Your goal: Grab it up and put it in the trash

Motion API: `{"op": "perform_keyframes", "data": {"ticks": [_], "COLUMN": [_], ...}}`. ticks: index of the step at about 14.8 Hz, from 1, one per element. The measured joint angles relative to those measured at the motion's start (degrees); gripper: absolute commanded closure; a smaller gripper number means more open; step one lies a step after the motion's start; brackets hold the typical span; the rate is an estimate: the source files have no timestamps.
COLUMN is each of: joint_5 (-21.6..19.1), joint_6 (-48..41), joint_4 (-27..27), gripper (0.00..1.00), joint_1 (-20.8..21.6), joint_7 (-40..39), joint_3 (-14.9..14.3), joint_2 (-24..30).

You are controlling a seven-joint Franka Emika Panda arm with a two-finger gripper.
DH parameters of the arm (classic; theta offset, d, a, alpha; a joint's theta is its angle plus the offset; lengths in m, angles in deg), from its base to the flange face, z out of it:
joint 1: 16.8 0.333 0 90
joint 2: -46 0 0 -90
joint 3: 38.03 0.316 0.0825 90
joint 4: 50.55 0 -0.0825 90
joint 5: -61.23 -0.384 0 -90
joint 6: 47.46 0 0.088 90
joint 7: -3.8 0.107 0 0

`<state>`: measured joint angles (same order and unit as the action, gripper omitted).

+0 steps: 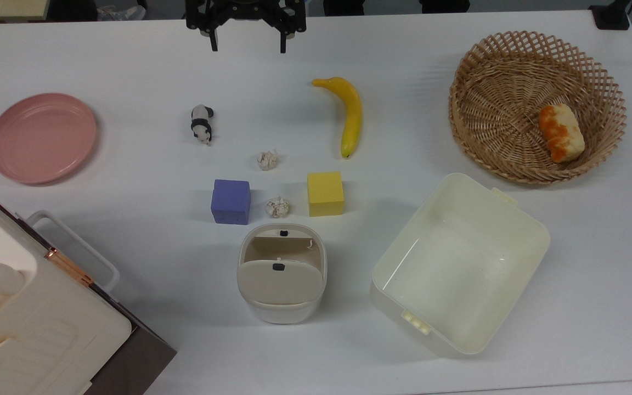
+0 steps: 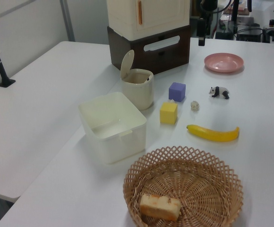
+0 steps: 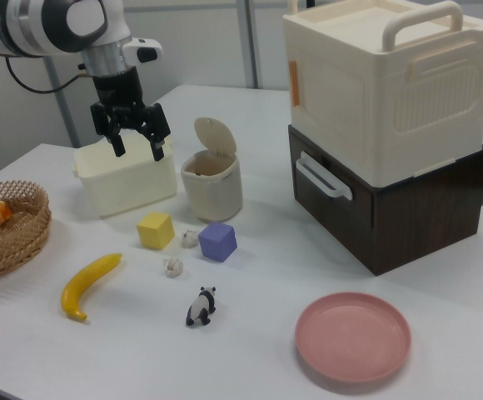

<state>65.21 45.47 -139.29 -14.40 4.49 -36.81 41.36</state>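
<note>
Arm's coming in from the right view's upper left, white links with a black joint ring, then a dark wrist section dropping straight down to the gripper (image 3: 135, 143). Fingers (image 3: 117, 143) are spread wide apart and pointing down, nothing between them. The whole hand is hanging up in the air, not touching anything. In the top view you get the gripper (image 1: 247, 41) from above at the upper edge of frame, black body with two finger tips sticking out toward the middle, clearly apart.
</note>
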Motion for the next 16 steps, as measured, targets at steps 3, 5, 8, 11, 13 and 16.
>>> {"op": "perform_keyframes", "data": {"ticks": [3,5,8,11,13,16], "joint_5": [0.0,0.0,0.0,0.0,0.0,0.0], "joint_6": [0.0,0.0,0.0,0.0,0.0,0.5], "joint_4": [0.0,0.0,0.0,0.0,-0.1,-0.9], "gripper": [0.00,0.00,0.00,0.00,0.00,0.00], "joint_1": [0.0,-0.2,-0.5,-0.7,-0.7,-0.7], "joint_7": [0.0,0.0,0.0,0.0,0.0,0.0], "joint_3": [0.0,0.0,0.0,0.0,0.0,0.0], "joint_2": [0.0,0.0,0.0,0.0,0.0,0.0]}}
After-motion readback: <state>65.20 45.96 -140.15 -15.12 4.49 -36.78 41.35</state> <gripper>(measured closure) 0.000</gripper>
